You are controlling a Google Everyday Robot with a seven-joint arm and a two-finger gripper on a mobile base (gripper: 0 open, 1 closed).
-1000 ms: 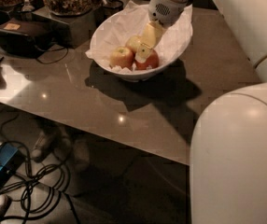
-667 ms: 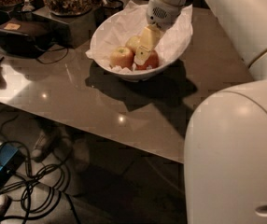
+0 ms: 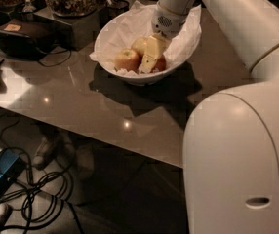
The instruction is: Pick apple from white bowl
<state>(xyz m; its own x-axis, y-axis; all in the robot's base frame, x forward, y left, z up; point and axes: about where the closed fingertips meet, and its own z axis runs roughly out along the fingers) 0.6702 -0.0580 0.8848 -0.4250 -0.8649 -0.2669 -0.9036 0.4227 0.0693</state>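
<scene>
Camera view: gripper (image 3: 150, 56) had dropped lower vs. 1 s ago, reaching down into white bowl (image 3: 138, 77), right against the apple (image 3: 160, 63) at bowl's right side. Grasp prob. imminent; claw state: can't tell. Apple was round, no long axis; stem dir. hidden.
</scene>
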